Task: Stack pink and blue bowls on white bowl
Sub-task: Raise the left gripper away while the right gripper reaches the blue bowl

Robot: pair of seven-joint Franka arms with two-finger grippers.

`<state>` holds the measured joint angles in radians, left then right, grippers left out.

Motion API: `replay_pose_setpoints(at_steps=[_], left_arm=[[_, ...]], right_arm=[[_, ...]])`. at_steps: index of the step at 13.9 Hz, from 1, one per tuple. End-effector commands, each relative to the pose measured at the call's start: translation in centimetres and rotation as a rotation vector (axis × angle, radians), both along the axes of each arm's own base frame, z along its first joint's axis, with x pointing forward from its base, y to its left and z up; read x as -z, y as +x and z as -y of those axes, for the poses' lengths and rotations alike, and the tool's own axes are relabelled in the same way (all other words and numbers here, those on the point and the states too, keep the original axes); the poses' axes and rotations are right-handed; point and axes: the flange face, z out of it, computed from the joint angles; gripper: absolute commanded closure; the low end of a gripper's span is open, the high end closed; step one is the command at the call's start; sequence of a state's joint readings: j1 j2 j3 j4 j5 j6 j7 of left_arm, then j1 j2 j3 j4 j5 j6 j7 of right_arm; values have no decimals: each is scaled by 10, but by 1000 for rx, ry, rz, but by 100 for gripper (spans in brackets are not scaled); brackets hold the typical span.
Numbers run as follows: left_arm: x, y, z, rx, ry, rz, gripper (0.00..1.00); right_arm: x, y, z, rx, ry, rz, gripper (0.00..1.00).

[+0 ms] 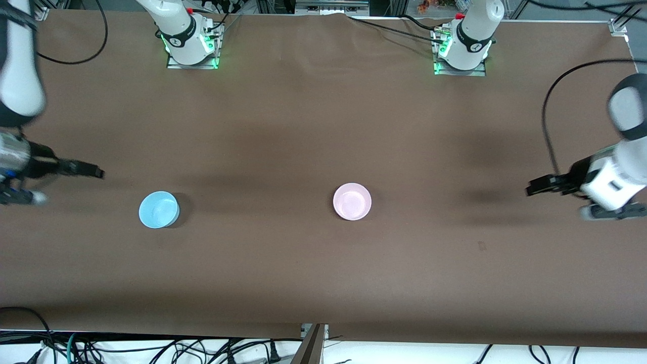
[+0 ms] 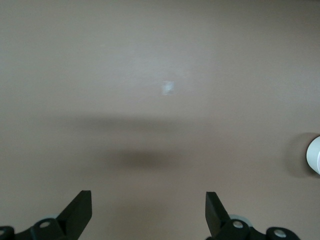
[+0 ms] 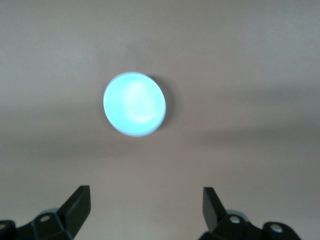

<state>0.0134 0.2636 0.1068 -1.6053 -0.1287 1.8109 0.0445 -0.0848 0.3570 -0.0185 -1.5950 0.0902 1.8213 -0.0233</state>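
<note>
One pale pink bowl (image 1: 352, 201) sits upright mid-table; one sky-blue bowl (image 1: 158, 209) sits upright toward the right arm's end. Left gripper (image 2: 149, 212) and right gripper (image 3: 146, 210) hover over bare table (image 1: 323, 126), jaws open, empty.

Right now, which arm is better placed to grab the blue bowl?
The right arm. Its open pincer hangs beside the blue bowl at that end of the table; the left pincer waits, open, past the pink bowl.
</note>
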Motion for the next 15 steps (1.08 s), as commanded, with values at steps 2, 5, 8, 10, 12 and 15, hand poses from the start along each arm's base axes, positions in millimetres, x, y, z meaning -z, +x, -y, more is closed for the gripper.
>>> replay_pose_setpoints(at_steps=[2, 5, 8, 10, 12, 15], left_arm=[[-75, -45, -14, 27, 106, -6, 0], [-114, -50, 2, 39, 93, -21, 0], [-116, -51, 39, 35, 100, -48, 0], [-113, -50, 43, 14, 101, -58, 0], [-105, -47, 43, 15, 102, -73, 0], [-109, -41, 49, 26, 103, -61, 0]], right_arm=[[72, 29, -24, 50, -19, 10, 1], [112, 40, -22, 45, -25, 41, 1], [139, 44, -15, 55, -31, 58, 1], [147, 43, -13, 58, -32, 47, 2], [157, 40, -10, 61, -34, 49, 2], [172, 35, -7, 63, -38, 61, 2]])
